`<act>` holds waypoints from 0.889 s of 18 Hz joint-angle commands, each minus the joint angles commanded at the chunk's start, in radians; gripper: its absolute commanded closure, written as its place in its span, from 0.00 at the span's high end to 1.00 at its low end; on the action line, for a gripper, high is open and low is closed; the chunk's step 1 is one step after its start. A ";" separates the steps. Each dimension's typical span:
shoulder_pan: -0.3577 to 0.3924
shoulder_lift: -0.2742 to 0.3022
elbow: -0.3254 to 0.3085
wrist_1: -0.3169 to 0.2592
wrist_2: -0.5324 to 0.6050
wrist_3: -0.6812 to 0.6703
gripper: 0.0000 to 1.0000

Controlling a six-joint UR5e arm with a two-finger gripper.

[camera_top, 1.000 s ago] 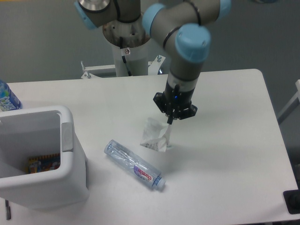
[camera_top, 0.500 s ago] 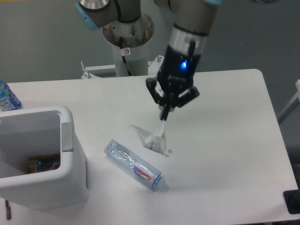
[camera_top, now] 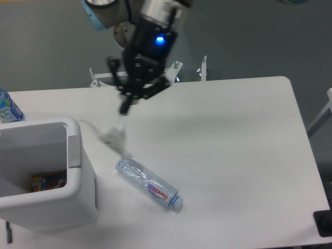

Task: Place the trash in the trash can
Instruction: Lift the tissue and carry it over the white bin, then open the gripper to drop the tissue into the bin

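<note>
My gripper (camera_top: 124,109) is shut on the crumpled white paper wrapper (camera_top: 112,137), which hangs below it in the air, blurred by motion, just right of the trash can. The trash can (camera_top: 78,155) is a large light-grey bin at the left front of the table, with something colourful on its floor. The crushed clear bottle with a purple-pink label (camera_top: 149,183) lies on the table below and right of the hanging wrapper, its pale cap pointing right.
A blue-labelled bottle (camera_top: 8,109) stands at the far left edge behind the bin. The arm's base column (camera_top: 140,36) rises at the back of the white table (camera_top: 244,155). A dark object (camera_top: 324,223) sits at the front right corner.
The gripper has lifted the wrapper off the table and carried it left, from the table's middle to just beside the bin. The bottle has not moved.
</note>
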 joint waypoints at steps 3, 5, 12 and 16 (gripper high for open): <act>-0.046 -0.025 0.000 0.041 0.000 -0.055 0.00; -0.072 -0.038 0.000 0.071 0.000 -0.084 0.00; -0.132 -0.092 0.002 0.135 0.002 -0.066 0.70; -0.132 -0.084 0.002 0.137 0.003 -0.063 1.00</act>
